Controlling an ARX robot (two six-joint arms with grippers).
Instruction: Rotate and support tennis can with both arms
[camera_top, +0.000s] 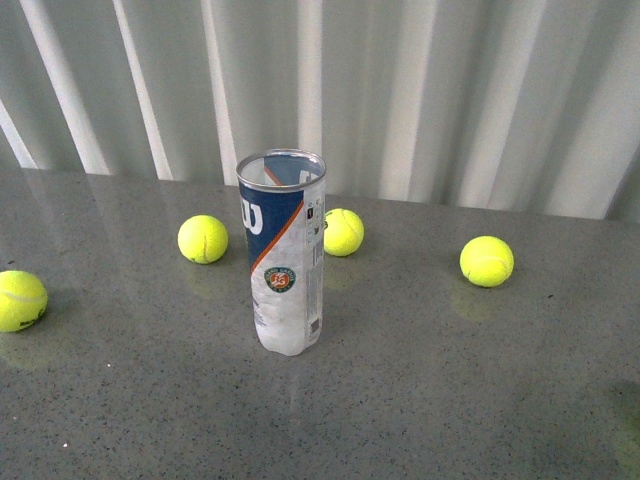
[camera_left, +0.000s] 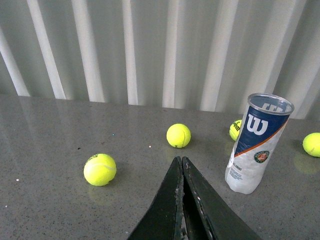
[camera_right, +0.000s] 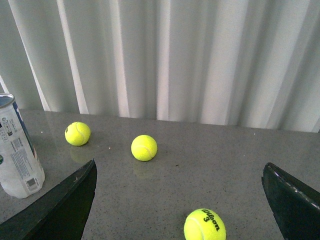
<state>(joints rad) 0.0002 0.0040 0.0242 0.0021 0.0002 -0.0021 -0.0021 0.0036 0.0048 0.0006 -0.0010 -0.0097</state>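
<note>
Grey table (camera_top: 480, 400): upright tennis can (camera_top: 283, 255) (untouched)

One tennis can (camera_top: 283, 255), five tennis balls (camera_top: 203, 239) (camera_top: 343, 232) (camera_top: 487, 261) (camera_top: 20, 300), two pincers (camera_left: 181, 165) (camera_right: 180, 200).

Open tabletop (camera_top: 420, 400) around upright tennis can (camera_top: 283, 250); nearest obstacle a ball (camera_top: 343, 232) just behind it.
</note>
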